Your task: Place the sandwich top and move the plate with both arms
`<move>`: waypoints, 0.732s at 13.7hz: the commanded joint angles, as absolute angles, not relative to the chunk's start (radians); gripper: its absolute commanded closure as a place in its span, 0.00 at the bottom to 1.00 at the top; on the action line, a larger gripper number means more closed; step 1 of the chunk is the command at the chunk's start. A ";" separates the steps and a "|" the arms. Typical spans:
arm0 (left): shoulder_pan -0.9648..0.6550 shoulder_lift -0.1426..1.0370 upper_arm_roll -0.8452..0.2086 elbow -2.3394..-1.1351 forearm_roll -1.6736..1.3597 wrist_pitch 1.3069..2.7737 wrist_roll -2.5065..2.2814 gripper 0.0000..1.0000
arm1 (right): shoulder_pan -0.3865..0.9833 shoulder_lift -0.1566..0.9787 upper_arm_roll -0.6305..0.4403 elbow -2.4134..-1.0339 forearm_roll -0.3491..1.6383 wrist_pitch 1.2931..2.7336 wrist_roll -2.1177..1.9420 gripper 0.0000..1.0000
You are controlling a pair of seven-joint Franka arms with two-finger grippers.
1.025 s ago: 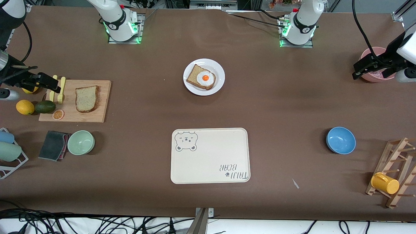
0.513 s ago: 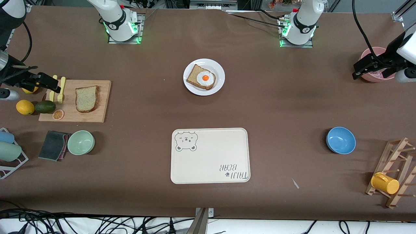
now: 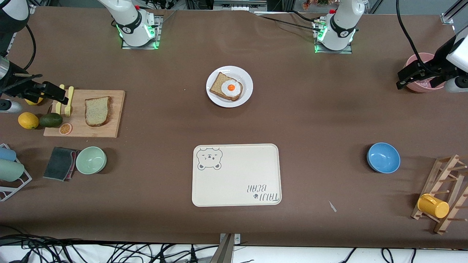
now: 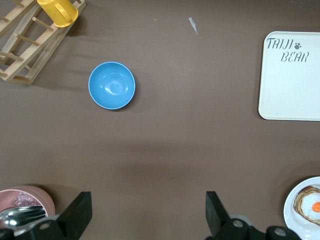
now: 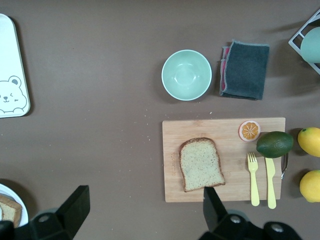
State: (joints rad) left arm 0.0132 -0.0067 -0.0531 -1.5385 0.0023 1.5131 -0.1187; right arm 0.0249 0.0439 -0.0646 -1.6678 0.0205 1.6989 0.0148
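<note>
Table (image 3: 329,117): I saw brown cloth, with both arms parked at its ends and nothing yet picked up.
Plate (image 3: 247,95): sat upper centre of the front frame, above the bear tray (image 3: 237,175); it carried the egg-topped slice (image 3: 226,87). I judged it rigid, smooth and slippery at the rim, so I would pinch two facing edges, one hand each, and keep it level.
Sandwich top (image 3: 97,110): lay flat on the cutting board (image 3: 113,124) at mid-left of the front frame, well apart from the plate. I judged it light, soft and easily dented; a gentle pinch across the crust edges looked best.
Right hand (image 5: 142,205): hung at the left edge of the front frame, over the board's fork end, pointing down, fingers spread wide, empty.
Left hand (image 4: 147,212): waited at the right edge, over the pink bowl (image 3: 420,71), fingers spread wide, empty.
</note>
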 commanded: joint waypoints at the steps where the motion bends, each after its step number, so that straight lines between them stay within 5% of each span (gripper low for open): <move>1: 0.014 0.000 -0.052 -1.517 -0.025 1.506 -0.123 0.00 | 0.009 0.028 -0.051 -1.686 0.017 1.700 -0.005 0.00; 10: 0.018 0.000 -0.077 -1.516 -0.023 1.496 -0.127 0.00 | 0.009 0.034 -0.051 -1.683 0.015 1.700 -0.005 0.00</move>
